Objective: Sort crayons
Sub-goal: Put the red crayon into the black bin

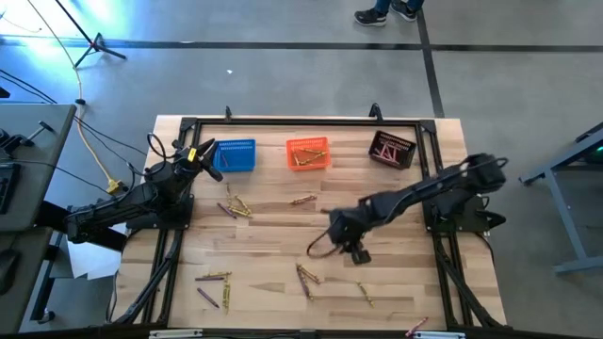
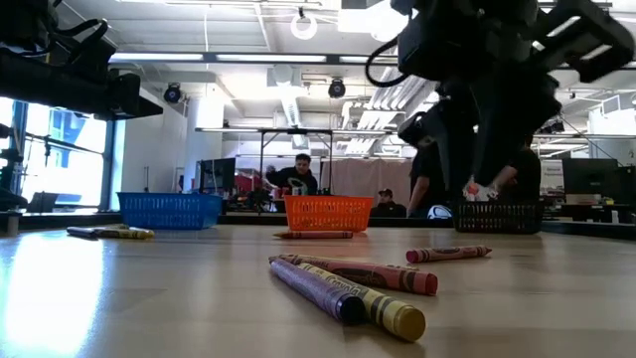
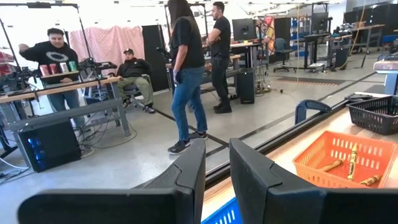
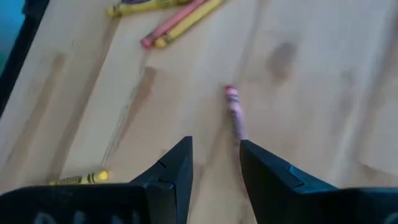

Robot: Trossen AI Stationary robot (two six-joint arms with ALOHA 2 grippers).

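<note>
- Our right gripper hovers over the centre of the table in the high view, fingers spread with a narrow gap and holding nothing.
- A reddish-pink crayon lies just beyond those fingertips in the right wrist view; we judge it the target.
- To do this well, we would centre the gap over the crayon's middle, turn the fingers across its length, then lower until the tips nearly touch the wood before closing.
- Our left gripper waits at the upper left beside the blue basket, fingers slightly apart and holding nothing.
- Crayons are thin, round, paper-wrapped sticks, likely to roll; loose ones scatter across the pale wood planks.
- 3 plastic mesh baskets line the top edge; the orange basket holds several yellow crayons.
</note>
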